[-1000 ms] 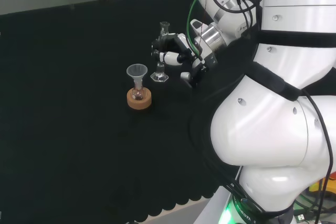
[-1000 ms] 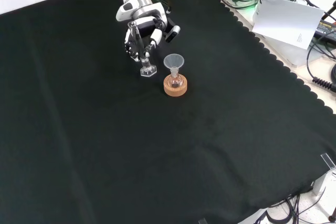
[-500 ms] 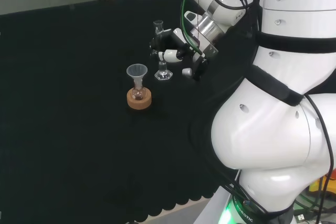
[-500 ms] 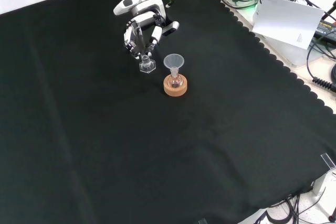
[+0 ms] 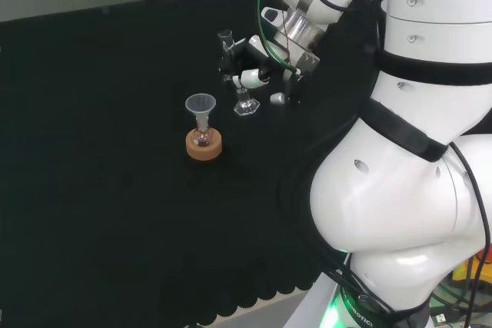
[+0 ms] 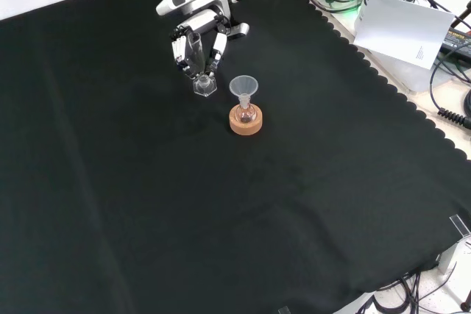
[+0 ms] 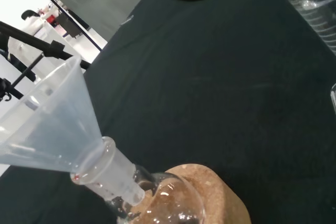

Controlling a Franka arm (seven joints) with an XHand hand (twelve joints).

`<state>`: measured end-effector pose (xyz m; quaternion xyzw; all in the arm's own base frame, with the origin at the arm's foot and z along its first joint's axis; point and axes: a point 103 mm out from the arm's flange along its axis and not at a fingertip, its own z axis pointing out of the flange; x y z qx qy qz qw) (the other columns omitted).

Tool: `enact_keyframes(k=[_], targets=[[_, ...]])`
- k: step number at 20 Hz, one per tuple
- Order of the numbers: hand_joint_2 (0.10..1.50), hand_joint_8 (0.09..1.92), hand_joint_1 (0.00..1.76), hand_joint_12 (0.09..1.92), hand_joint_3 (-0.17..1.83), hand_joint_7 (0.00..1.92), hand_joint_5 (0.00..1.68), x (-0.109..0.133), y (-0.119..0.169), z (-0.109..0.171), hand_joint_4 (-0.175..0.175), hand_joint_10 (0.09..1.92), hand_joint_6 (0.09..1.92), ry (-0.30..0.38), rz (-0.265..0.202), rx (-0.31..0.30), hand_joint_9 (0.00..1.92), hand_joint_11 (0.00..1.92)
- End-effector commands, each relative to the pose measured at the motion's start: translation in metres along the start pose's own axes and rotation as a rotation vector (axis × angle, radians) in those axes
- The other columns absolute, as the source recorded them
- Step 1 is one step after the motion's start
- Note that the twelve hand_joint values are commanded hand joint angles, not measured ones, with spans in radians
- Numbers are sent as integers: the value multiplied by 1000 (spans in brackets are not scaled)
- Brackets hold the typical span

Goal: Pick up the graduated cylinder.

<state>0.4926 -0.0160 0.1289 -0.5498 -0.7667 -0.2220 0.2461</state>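
Just beside our hand, a funnel-topped flask sits on cork; fingers pinch the tilted graduated cylinder.

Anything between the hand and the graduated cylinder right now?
Nothing visible. The hand already has its fingers curled round the graduated cylinder, which looks tilted. The flask with the funnel on its cork ring stands beside them, apart from both.

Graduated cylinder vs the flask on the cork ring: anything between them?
Nothing: front view shows bare black cloth between the graduated cylinder, held in the hand, and the flask.
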Motion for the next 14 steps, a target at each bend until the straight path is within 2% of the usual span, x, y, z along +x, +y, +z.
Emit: enact_keyframes(k=[1, 7, 14], targets=[[1012, 884, 1403, 841, -1, 1035, 1137, 0, 0, -8, -175, 388, 720, -39, -2, 19, 1382, 1212], [1011, 879, 1403, 839, -1, 1037, 1139, -1, -1, -14, -175, 388, 717, -65, 1, 35, 1384, 1213], [1004, 842, 1405, 826, -1, 1060, 1159, 10, -10, -29, -175, 354, 687, -117, -4, 74, 1404, 1218]])
